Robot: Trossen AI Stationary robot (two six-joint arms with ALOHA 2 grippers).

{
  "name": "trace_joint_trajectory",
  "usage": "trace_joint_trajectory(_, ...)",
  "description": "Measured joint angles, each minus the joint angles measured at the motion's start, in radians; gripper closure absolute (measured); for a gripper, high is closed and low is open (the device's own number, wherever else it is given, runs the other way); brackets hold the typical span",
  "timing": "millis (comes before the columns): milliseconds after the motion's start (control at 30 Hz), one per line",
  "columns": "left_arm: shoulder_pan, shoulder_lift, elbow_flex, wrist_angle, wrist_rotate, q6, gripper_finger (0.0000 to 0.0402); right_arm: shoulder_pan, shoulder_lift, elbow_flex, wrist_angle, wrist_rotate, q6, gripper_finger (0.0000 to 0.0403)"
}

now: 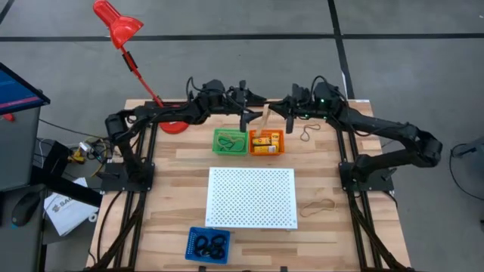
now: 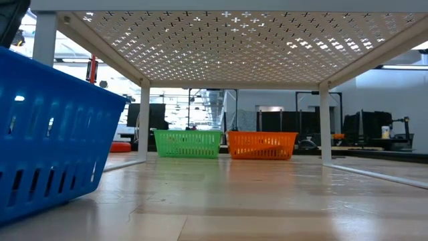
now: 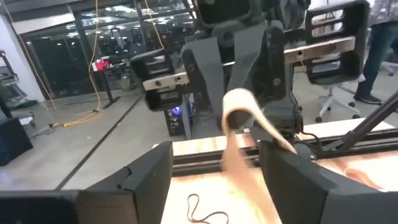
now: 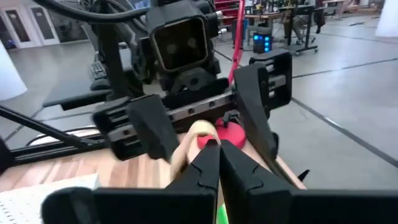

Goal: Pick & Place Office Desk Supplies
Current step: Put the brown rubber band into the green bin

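From above, both dark arms reach to the far edge of the wooden desk [image 1: 318, 234], meeting just behind the small orange plastic tray [image 1: 267, 143]. A thin tan rubber band [image 1: 265, 119] hangs loose from the right gripper, between the left gripper's open jaws, over that tray.

At desk height, the orange tray sits beside the green plastic tray [image 2: 188, 143]; no gripper shows.

From the left wrist, the left jaws stand wide apart with the band hanging loose between them, untouched.

From the right wrist, the right jaws are closed, pinching the band's end.
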Motion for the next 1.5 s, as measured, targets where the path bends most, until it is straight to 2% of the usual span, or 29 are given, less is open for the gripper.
trace_joint_trajectory(167,-0.002,-0.005,0.0,-0.005,0.005,-0.015,0.0214,-0.011,0.001,0.002,-0.017,0.0,-0.023,0.0403)
trace_joint_trajectory(267,-0.003,-0.005,0.0,0.019,0.06,-0.056,0.0254,-0.01,0.001,0.002,-0.016,0.001,-0.032,0.0403)
trace_joint_trajectory(633,0.0,-0.007,0.0,0.012,0.065,-0.064,0.0393,0.006,0.0,0.001,-0.002,0.0,-0.059,0.0403)
trace_joint_trajectory(1167,0.01,-0.006,0.0,-0.034,0.068,-0.062,0.0398,0.015,-0.001,0.0,0.042,0.0,-0.112,0.0403)
trace_joint_trajectory(1300,0.005,-0.006,0.0,-0.046,0.087,-0.056,0.0369,0.015,-0.001,0.0,0.042,0.0,-0.115,0.0402)
trace_joint_trajectory(1500,-0.003,-0.006,0.0,-0.023,0.101,-0.056,0.0302,0.026,-0.001,0.0,0.051,0.0,-0.128,0.0402)
